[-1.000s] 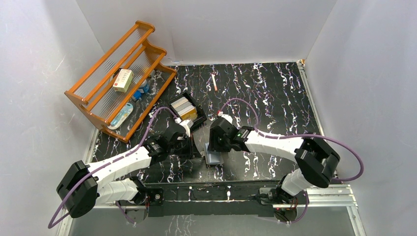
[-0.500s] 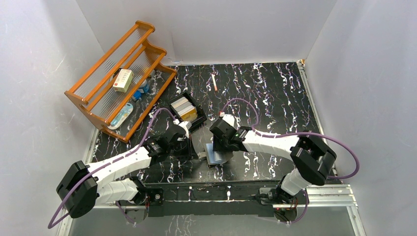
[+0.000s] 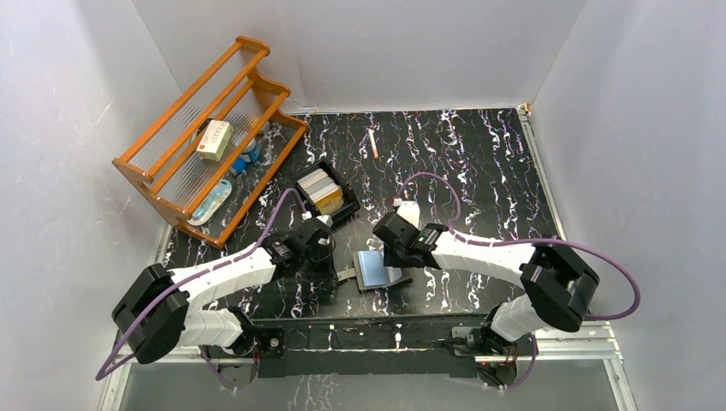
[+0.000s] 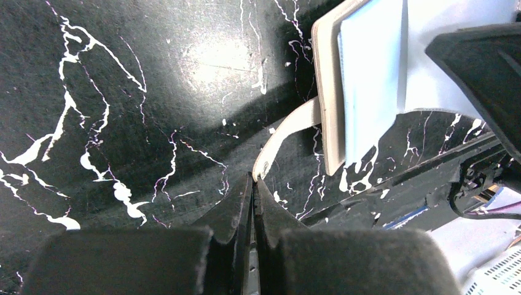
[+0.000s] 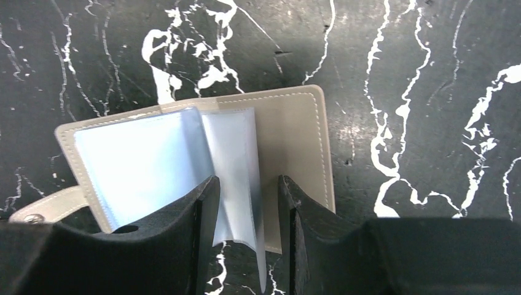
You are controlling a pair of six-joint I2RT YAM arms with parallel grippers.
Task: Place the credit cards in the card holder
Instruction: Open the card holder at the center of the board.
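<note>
1. The holder (image 3: 377,270) lies open near the table's (image 3: 479,171) 6 o'clock edge. The cards (image 3: 318,187) wait at its 11 o'clock.
2. The left claw (image 4: 253,178) is pinched shut at the strap (image 4: 289,126) tip. It should stop the holder from sliding.
3. The right claw (image 5: 246,184) stands half wide around a clear pocket (image 5: 236,160). Lift gently to open it.

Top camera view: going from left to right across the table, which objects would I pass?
Wooden rack → black tray holding cards → open wallet.
</note>
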